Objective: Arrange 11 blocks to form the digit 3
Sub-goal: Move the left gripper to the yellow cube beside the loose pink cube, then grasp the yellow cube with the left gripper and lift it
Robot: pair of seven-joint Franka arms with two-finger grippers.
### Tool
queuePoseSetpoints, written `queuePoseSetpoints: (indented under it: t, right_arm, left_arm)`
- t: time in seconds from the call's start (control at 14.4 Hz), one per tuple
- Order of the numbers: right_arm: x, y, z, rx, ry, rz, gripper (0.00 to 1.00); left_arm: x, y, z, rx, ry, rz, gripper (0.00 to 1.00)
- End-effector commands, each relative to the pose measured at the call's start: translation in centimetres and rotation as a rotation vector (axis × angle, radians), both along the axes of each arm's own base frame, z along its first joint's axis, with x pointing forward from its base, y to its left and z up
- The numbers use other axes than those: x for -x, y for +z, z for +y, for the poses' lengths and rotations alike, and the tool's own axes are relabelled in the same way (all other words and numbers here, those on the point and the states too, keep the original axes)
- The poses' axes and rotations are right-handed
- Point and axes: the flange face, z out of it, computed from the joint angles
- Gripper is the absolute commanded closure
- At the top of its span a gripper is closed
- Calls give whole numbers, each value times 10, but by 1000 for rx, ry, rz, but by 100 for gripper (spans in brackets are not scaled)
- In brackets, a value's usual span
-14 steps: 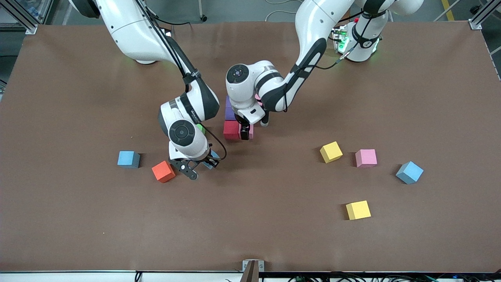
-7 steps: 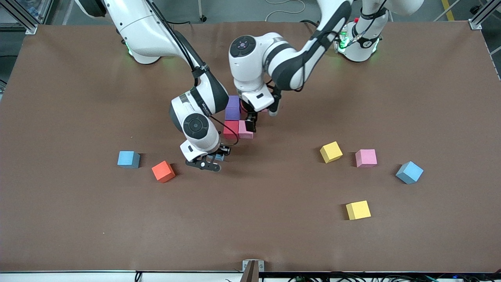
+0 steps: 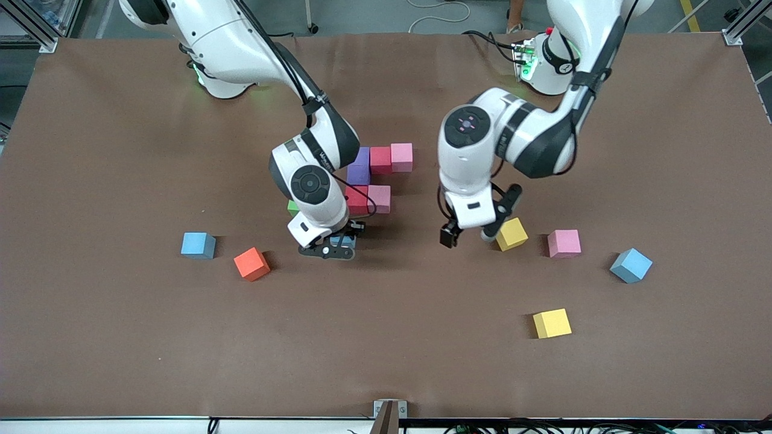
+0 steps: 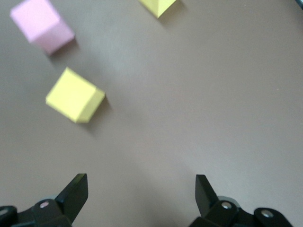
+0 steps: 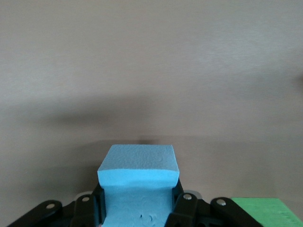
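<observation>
Right hand (image 3: 329, 247) clamped on a light blue cube (image 5: 138, 177), low over the tabletop (image 3: 120, 331) just nearer the camera than the started cluster of purple, red and pink blocks (image 3: 374, 178). Left hand (image 3: 467, 232) spread wide, empty, hovering beside a yellow cube (image 3: 511, 234). Probably light foam, matte, slightly squashy under the clamp: best pinched on flat parallel faces, mid-height.
</observation>
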Motion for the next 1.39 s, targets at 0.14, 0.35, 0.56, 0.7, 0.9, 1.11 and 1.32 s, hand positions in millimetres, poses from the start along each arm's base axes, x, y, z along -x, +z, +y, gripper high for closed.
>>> queuePoseSetpoints:
  t: [0.14, 0.35, 0.56, 0.7, 0.9, 1.11, 1.32]
  right_arm:
    - [10, -5, 11, -7, 30, -6, 99]
    - [14, -13, 9, 2, 97, 2, 99]
    - [15, -17, 8, 0, 117, -2, 99]
    - [19, -23, 7, 2, 118, -1, 99]
    - [23, -31, 4, 3, 117, -2, 99]
    - [26, -34, 7, 3, 116, 2, 99]
    - [29, -40, 10, 9, 117, 9, 99]
  left_arm:
    - [-8, -28, 99, -60, -265, 87, 0]
    - [-6, -59, 148, -37, -350, 68, 0]
    - [-6, -87, 173, -31, -426, 111, 0]
    - [3, -111, 174, -14, -495, 102, 0]
    - [7, -123, 172, -7, -529, 122, 0]
    - [12, -126, 159, 38, -537, 135, 0]
    - [11, -131, 158, 52, -556, 145, 0]
